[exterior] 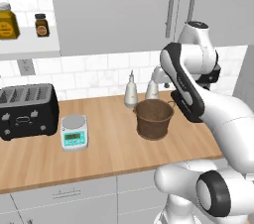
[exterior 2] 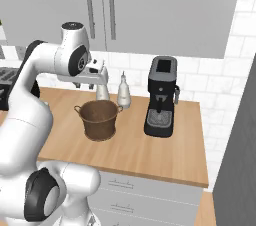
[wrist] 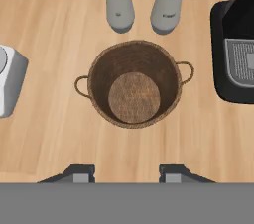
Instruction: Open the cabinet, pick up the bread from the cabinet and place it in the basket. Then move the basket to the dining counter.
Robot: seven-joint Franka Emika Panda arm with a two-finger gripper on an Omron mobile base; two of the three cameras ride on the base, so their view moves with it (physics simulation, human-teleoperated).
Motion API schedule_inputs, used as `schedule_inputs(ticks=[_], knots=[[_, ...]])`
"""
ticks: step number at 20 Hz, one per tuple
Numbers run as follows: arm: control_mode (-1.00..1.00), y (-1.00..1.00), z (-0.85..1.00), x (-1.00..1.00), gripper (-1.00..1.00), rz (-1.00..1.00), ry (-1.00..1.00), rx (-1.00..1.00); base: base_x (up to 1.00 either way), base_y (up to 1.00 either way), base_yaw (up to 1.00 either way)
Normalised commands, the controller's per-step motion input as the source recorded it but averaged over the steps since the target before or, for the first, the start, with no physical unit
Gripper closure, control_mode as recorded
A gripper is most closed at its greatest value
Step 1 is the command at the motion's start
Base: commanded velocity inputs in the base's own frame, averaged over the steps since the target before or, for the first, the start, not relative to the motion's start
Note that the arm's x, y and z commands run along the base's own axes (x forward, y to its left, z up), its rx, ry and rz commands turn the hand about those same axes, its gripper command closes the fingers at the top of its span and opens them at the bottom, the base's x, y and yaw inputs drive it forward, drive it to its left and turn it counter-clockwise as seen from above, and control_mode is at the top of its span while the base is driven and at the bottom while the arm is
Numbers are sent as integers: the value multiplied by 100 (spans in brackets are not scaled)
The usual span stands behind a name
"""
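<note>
The tool (wrist: 127, 172) is held with fingers apart, gripping nothing. Below it, 1 empty basket (wrist: 133, 90) is seen on the tabletop (wrist: 49, 44); beyond, 2 bottles (wrist: 119, 2).

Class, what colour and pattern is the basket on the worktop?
The basket is dark brown with a woven texture, clearest in the hand view.
</note>
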Motion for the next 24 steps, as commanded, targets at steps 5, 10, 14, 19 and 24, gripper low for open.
schedule_inputs(ticks=[5, 10, 14, 19, 24], knots=[[-100, 0, 0, -42, -100, 0, -5, 0, 0, 0, 0], [-100, 0, 41, -45, -100, 0, -35, 1, 0, 0, 0], [-100, 0, 75, -13, -100, 0, -47, 1, 0, 0, 0], [-100, -2, 67, 0, -100, 0, -50, 1, 0, 0, 0], [-100, 0, 74, -1, -100, -4, -32, 4, 0, 0, 0]])
